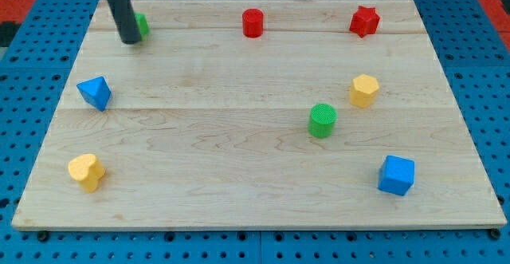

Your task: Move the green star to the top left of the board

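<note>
The green star (pixel 141 23) sits near the board's top left corner, mostly hidden behind my rod; only its right edge shows. My tip (pixel 129 40) rests on the board just left of and below the star, touching or nearly touching it. The wooden board (pixel 255 136) fills most of the view.
A red cylinder (pixel 253 22) is at top centre, a red star (pixel 364 21) at top right. A yellow hexagon (pixel 363 91) and a green cylinder (pixel 323 120) are right of centre. A blue cube (pixel 396 175) is at bottom right, a blue triangle block (pixel 95 93) at left, a yellow heart (pixel 86 171) at bottom left.
</note>
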